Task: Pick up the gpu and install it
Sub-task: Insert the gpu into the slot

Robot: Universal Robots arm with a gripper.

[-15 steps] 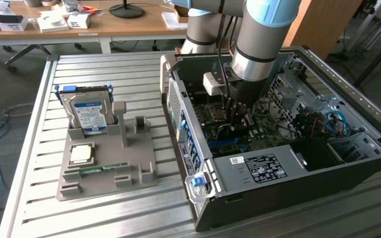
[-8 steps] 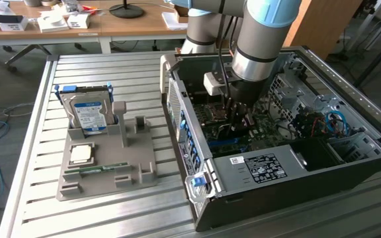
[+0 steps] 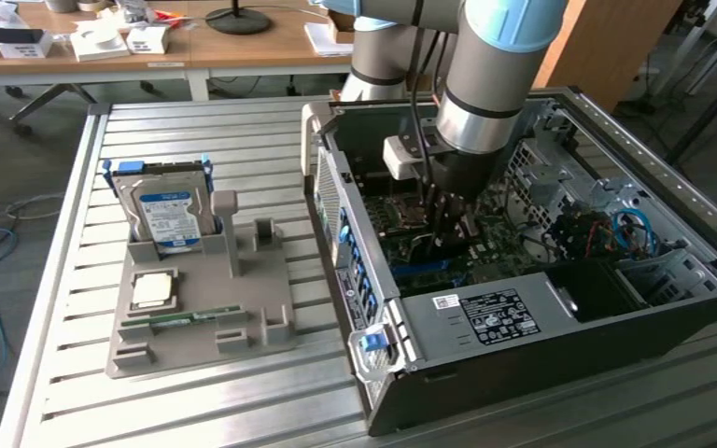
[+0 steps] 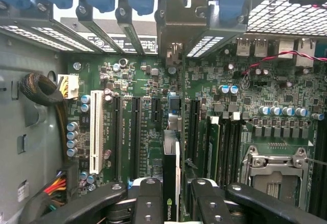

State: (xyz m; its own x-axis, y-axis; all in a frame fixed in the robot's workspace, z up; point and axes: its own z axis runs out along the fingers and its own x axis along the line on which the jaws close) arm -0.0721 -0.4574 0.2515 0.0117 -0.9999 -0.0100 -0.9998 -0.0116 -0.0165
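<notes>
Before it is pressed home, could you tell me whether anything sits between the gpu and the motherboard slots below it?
Nothing visible does: the gpu, held edge-on in the gripper, hangs over bare slots on the motherboard.

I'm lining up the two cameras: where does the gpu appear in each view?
Exterior view: the gpu hangs edge-on under the gripper, inside the open computer case, just above the motherboard.
Wrist view: the gpu is the thin card running out from between the gripper fingers, its bracket reaching the rear slots.
Shared landmark: the green motherboard.
</notes>
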